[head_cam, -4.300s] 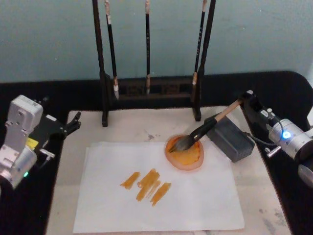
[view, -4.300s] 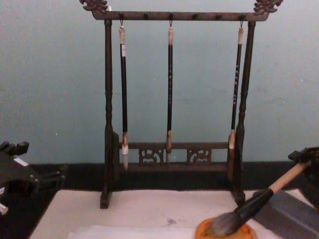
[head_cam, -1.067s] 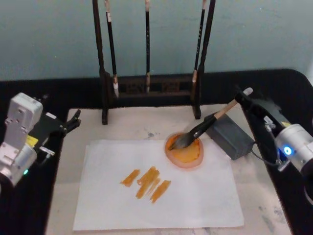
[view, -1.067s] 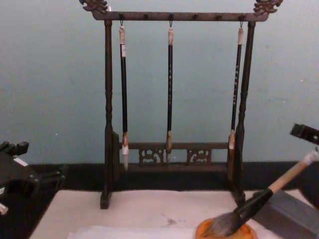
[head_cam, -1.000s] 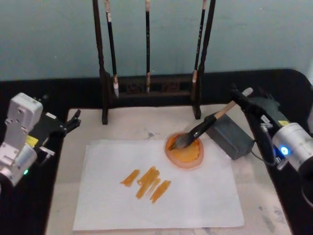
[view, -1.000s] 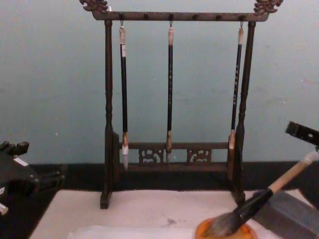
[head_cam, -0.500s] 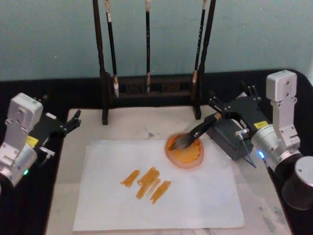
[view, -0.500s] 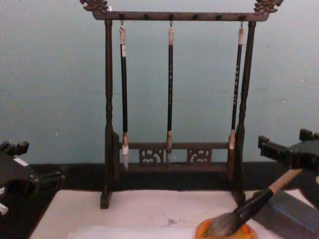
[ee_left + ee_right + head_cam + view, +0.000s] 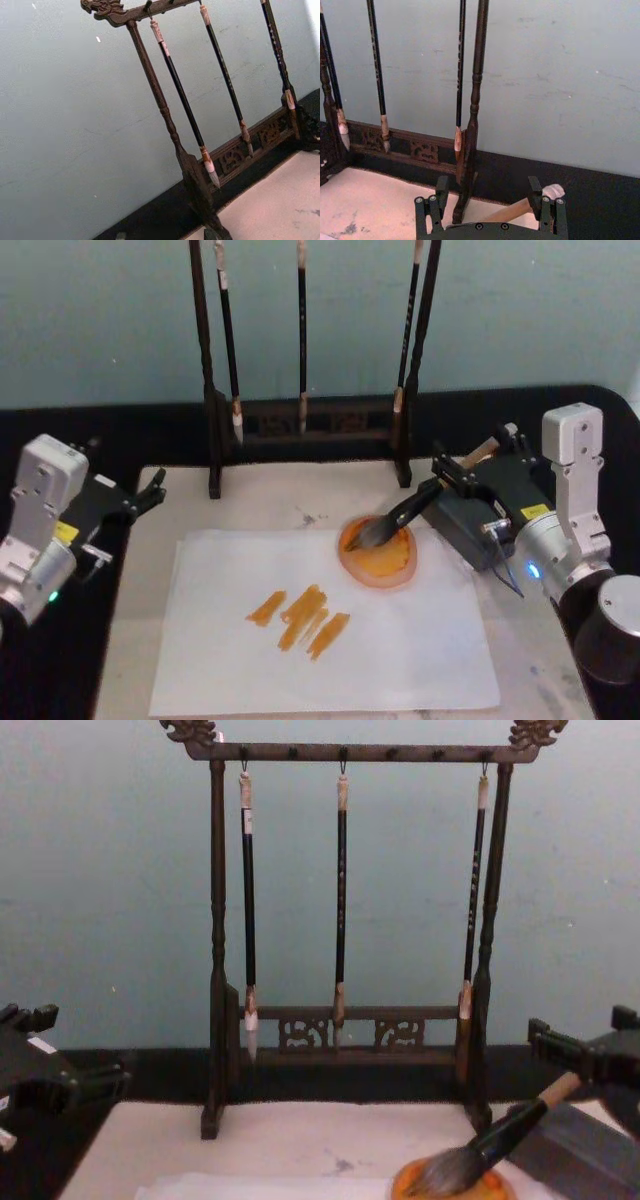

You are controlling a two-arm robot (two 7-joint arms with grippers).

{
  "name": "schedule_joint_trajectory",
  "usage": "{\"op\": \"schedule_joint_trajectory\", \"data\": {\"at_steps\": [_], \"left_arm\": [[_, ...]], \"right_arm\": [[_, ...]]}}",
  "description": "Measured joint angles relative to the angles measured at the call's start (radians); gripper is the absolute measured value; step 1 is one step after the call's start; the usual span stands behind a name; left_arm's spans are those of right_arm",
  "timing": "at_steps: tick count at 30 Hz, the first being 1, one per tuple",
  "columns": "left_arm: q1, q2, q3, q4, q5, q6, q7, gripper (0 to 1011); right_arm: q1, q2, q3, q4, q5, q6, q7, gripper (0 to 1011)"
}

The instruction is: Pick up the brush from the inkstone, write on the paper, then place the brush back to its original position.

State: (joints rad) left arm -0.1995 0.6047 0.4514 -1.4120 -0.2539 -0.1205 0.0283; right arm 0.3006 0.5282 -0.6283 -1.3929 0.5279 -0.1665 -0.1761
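Brush (image 9: 415,507) lies with its bristles in the orange dish (image 9: 379,557), at about 2 o'clock on the paper (image 9: 400,650); its handle slopes up toward 2 o'clock over a grey block (image 9: 480,525). Four orange strokes mark the paper near its middle.

Right pincer (image 9: 470,462) stands spread wide above the upper handle, near the white cap. In the right wrist view the handle passes behind the right finger, its cap sticking out beyond; nothing is gripped.

Left pincer (image 9: 152,490) hangs at 9 o'clock, off the table mat's edge, apparently open and empty, idle.

Risks, as judged:
- Closing this near the cap gives a long lever; the bristle end may swing or drag the dish.
- An off-centre closure could push the handle sideways off the block.
- The stand's right post (image 9: 420,350) is just beyond the pincer; a careless lift could strike it.
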Motion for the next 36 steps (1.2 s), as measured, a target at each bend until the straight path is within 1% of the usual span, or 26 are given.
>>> {"op": "schedule_joint_trajectory", "data": {"at_steps": [4, 36], "left_arm": [[0.0, 0.0, 0.0, 0.0, 0.0, 0.0, 0.0, 1010], [0.0, 0.0, 0.0, 0.0, 0.0, 0.0, 0.0, 1010]], "right_arm": [[-0.005, -0.005, 0.01, 0.002, -0.005, -0.009, -0.001, 1000], [-0.004, -0.002, 0.005, -0.001, -0.003, -0.004, -0.001, 1000]]}}
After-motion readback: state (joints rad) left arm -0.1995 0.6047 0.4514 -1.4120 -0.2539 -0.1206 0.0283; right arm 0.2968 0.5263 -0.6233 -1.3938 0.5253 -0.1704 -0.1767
